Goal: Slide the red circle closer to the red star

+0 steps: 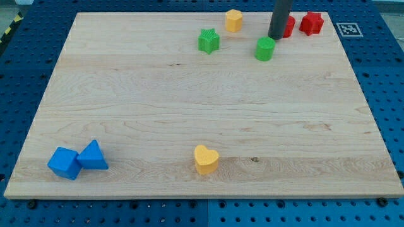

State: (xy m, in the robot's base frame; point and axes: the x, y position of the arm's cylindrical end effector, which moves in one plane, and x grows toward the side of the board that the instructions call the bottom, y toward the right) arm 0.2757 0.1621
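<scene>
Seen from the one camera view, a pale wooden board (189, 113) lies on a blue perforated table (25, 57). Near the view's top right, my tip (275, 37) comes down as a dark rod, its end resting just at the view's left of the red circle (288, 26), which it partly hides. I cannot tell whether the two are touching. There are no jaws on this rod; it grips nothing and can only push.

The red star (311, 23) sits just to the view's right of the red circle, with a narrow gap showing between them. Both lie close to the board's top edge.

A green circle (266, 48) stands just below my tip, very near it. A green star (208, 40) and a yellow hexagon-like block (234, 20) lie further to the view's left. A yellow heart (206, 159) rests near the view's bottom centre, and two blue blocks, a cube-like blue block (64, 162) and a blue triangle (93, 156), touch at the bottom left.

To do the step well, I judge a short, slow push toward the view's right is wanted, kept centred on the red circle so it does not slip toward the top edge. The push should stop early, lest the star be knocked away, and stay clear of the green circle.
</scene>
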